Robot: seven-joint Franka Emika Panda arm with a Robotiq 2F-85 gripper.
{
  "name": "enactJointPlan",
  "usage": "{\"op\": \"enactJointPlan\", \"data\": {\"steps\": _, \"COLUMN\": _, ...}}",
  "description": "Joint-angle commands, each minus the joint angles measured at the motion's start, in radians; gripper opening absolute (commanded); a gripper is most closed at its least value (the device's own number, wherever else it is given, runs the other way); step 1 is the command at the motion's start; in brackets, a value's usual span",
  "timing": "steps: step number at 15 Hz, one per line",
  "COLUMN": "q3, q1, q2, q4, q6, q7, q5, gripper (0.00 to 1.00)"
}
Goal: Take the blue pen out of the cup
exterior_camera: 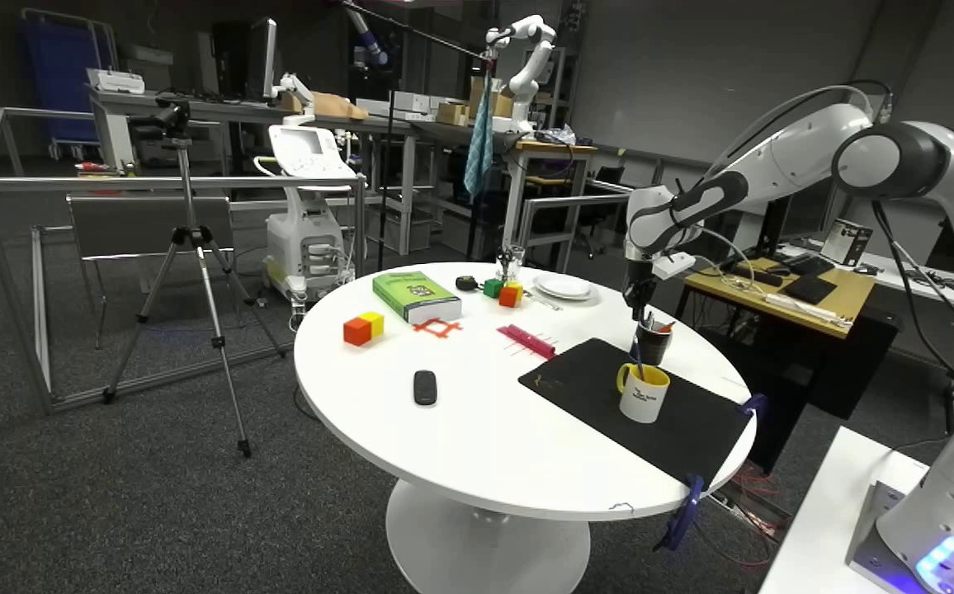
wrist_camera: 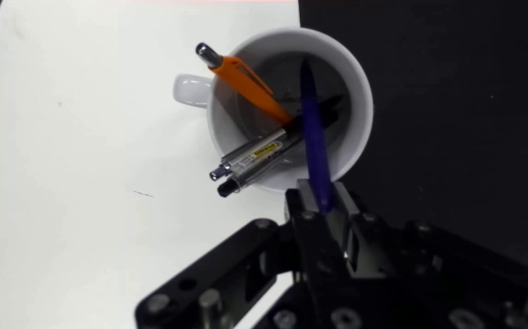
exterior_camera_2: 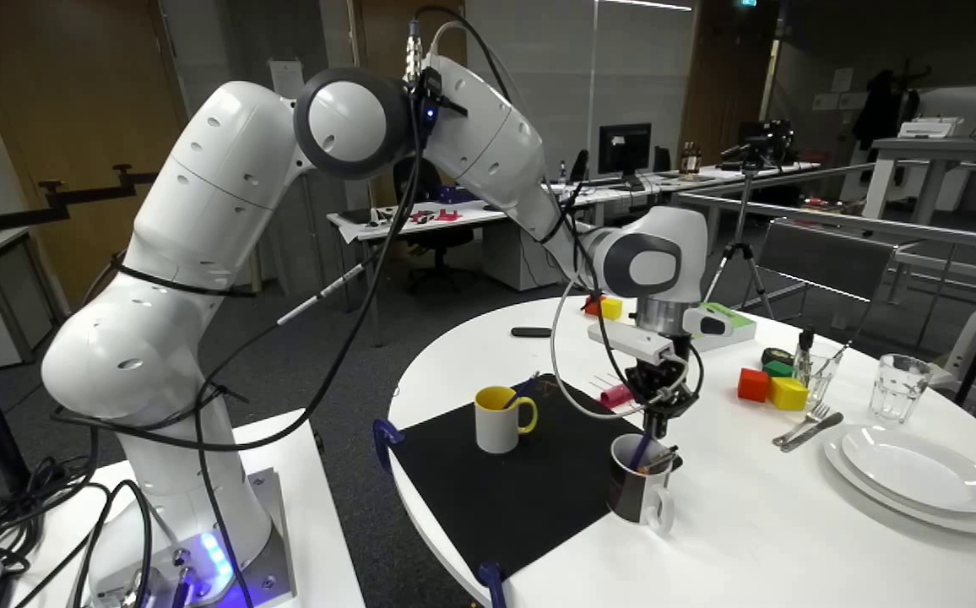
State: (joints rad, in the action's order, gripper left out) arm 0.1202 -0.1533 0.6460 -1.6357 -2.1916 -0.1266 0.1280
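Observation:
My gripper (wrist_camera: 322,196) points down over a dark-and-white mug (exterior_camera_2: 630,491), also seen in an exterior view (exterior_camera: 652,345). Its two fingers are closed on the upper end of a blue pen (wrist_camera: 314,137). The pen's lower end is still inside the mug, whose white rim (wrist_camera: 367,109) shows in the wrist view. An orange pen (wrist_camera: 255,91) and clear-barrelled pens (wrist_camera: 264,153) lean in the same mug. A white cup with yellow inside and handle (exterior_camera: 642,403) stands beside it on the black mat, also seen in an exterior view (exterior_camera_2: 496,429). Another blue pen (exterior_camera_2: 522,391) leans in it.
The mat (exterior_camera: 576,384) lies on the round white table (exterior_camera: 477,429), held by blue clamps (exterior_camera: 682,516). White plates (exterior_camera_2: 919,473), cutlery (exterior_camera_2: 809,429), glasses (exterior_camera_2: 899,388), colored blocks (exterior_camera_2: 752,385), a green book (exterior_camera: 417,297) and a dark remote-like object (exterior_camera: 425,388) lie around.

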Motion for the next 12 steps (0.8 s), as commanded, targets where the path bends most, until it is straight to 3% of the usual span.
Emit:
{"op": "enactJointPlan", "data": {"steps": 1, "q3": 0.024, "q1": 0.019, "q2": 0.004, "q4": 0.027, "q6": 0.048, "q7": 0.036, "q5": 0.042, "gripper": 0.03}}
{"op": "enactJointPlan", "data": {"steps": 12, "q3": 0.010, "q1": 0.001, "q2": -0.048, "q4": -0.035, "q6": -0.001, "q7": 0.013, "q5": 0.020, "gripper": 0.03}}
